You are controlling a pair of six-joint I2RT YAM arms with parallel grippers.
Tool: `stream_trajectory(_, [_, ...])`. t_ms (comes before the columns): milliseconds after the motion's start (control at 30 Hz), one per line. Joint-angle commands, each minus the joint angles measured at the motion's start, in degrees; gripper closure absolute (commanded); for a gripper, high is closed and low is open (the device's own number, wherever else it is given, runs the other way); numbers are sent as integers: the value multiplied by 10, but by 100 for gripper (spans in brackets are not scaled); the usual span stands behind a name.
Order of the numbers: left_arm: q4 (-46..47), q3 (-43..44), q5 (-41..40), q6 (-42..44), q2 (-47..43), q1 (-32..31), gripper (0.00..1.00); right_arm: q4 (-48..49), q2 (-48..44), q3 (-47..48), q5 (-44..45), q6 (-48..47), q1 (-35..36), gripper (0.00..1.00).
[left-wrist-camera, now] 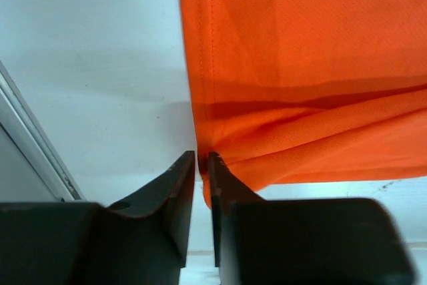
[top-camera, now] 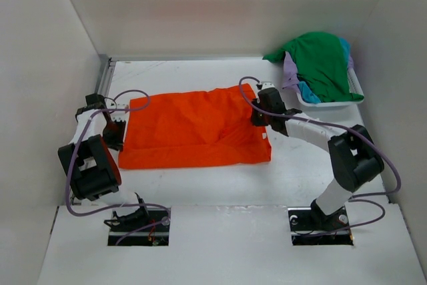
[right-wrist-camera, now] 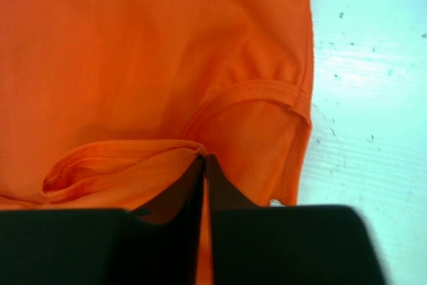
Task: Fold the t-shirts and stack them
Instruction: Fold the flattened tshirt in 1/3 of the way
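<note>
The left gripper (left-wrist-camera: 202,158), jaws almost together, is pinching the left edge of the orange t-shirt (top-camera: 193,131), which is lying flat on the table (top-camera: 200,191). The right gripper (right-wrist-camera: 203,159) is nipping its right edge likewise. The white basket (top-camera: 333,103) is holding the green t-shirt (top-camera: 320,65), teal t-shirt (top-camera: 305,91) and lavender t-shirt (top-camera: 289,70).

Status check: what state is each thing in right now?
orange t-shirt: flat on table, gripped at both ends
left gripper: shut on orange t-shirt
right gripper: shut on orange t-shirt
green t-shirt: crumpled atop basket
lavender t-shirt: crumpled beneath green
teal t-shirt: crumpled beneath green
</note>
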Motion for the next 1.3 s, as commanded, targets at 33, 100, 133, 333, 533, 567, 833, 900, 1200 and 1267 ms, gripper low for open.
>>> stream_trajectory(33, [10, 17, -7, -18, 8, -4, 73, 12, 17, 38, -12, 2, -16, 62])
stream_trajectory(100, [6, 22, -16, -16, 3, -3, 62, -6, -5, 32, -9, 20, -22, 49])
stream_trajectory(133, [2, 23, -23, -11, 2, -3, 57, -23, -29, 22, -6, 35, -26, 43])
stream_trajectory(333, [-10, 25, -35, 21, 6, -21, 54, -196, -181, -72, 21, 154, -22, 27])
stream_trajectory(533, [3, 50, -82, 22, 55, -61, 56, -212, -201, -155, 10, 254, 28, 26])
stream_trajectory(567, [8, 57, -93, 25, 69, -70, 57, -206, -188, -156, 3, 263, 29, 26])
stream_trajectory(833, [26, 32, -100, 28, 138, -122, 68, -162, -128, -161, -20, 284, 30, 53])
stream_trajectory(900, [34, 9, -84, 23, 134, -128, 84, -154, -123, -168, -27, 292, 30, 74])
stream_trajectory(1200, [3, -66, -68, 50, 25, -119, 100, -230, -258, -244, -33, 360, 59, 100])
stream_trajectory(1267, [-14, -77, -70, 59, 3, -120, 100, -265, -303, -261, -32, 385, 76, 100])
